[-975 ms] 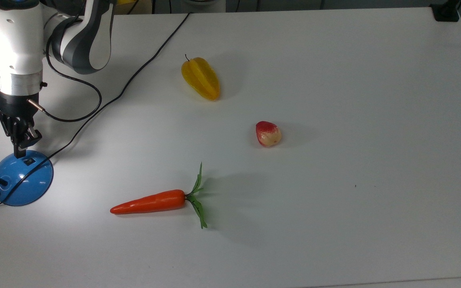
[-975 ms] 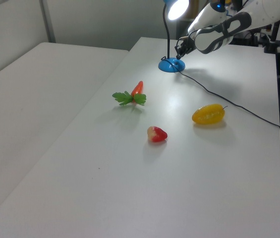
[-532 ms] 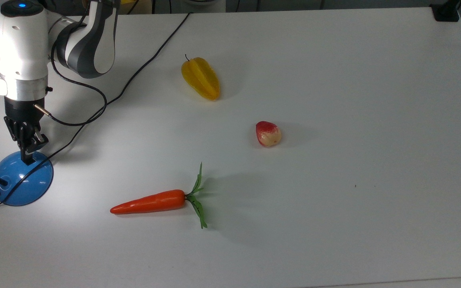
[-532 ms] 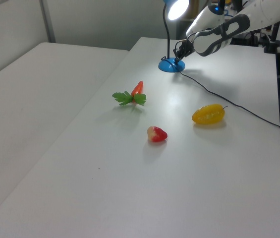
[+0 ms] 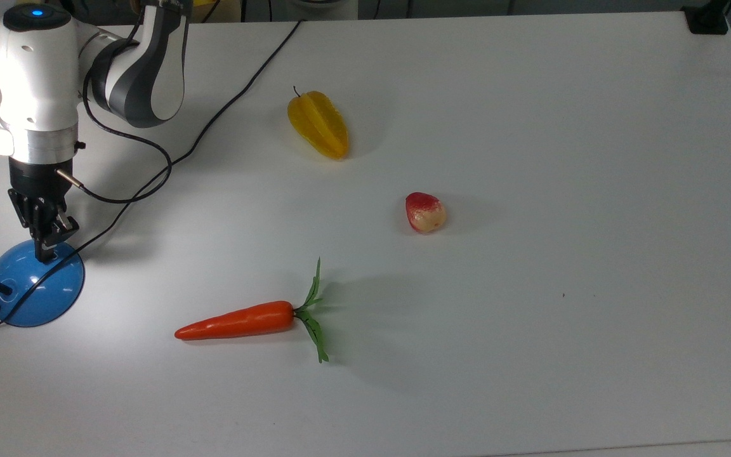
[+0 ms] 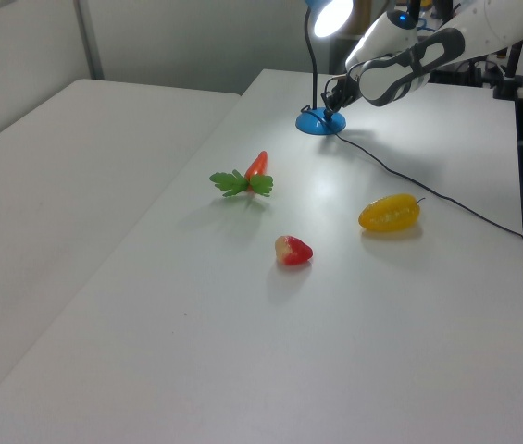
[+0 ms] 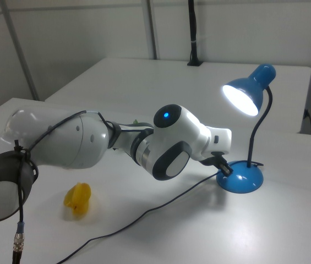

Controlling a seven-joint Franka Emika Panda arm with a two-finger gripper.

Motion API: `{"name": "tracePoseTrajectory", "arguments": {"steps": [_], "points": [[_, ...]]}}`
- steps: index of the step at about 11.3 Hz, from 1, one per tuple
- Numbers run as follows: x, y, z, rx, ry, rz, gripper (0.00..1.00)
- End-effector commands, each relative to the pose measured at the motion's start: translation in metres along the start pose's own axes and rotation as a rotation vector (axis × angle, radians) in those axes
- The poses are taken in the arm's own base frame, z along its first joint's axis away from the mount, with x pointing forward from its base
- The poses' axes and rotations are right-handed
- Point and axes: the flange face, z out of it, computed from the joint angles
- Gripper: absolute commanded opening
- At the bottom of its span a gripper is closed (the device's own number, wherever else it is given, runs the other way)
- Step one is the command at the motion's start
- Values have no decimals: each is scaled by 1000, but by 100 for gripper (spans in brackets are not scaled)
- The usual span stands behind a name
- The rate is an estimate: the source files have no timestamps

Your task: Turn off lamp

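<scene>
The white desk (image 5: 530, 127) carries the blue lamp (image 5: 34, 292) near the top view's left edge, its black cord (image 5: 226, 114) trailing to the far edge — and a yellow starfruit (image 5: 318, 124), a red-and-cream strawberry (image 5: 425, 212) and an orange carrot (image 5: 238, 320) mid-desk.

Over the last second I see the pincer (image 5: 44, 255) has slid across the lamp (image 5: 34, 292) base toward the top view's right, from beside the rocker switch to right over it, tip down on the blue dome. My arm's wrist shifted the same way.
</scene>
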Motion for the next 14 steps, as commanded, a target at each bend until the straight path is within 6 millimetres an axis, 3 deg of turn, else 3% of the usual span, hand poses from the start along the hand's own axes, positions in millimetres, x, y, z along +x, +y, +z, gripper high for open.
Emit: {"name": "tracePoseTrajectory", "arguments": {"steps": [1, 8, 9, 14], "points": [[-2, -2, 5, 3, 18, 2, 0], [-16, -1, 2, 1, -11, 5, 0], [-11, 0, -5, 2, -5, 7, 0], [7, -6, -73, 6, -58, 1, 0]]}}
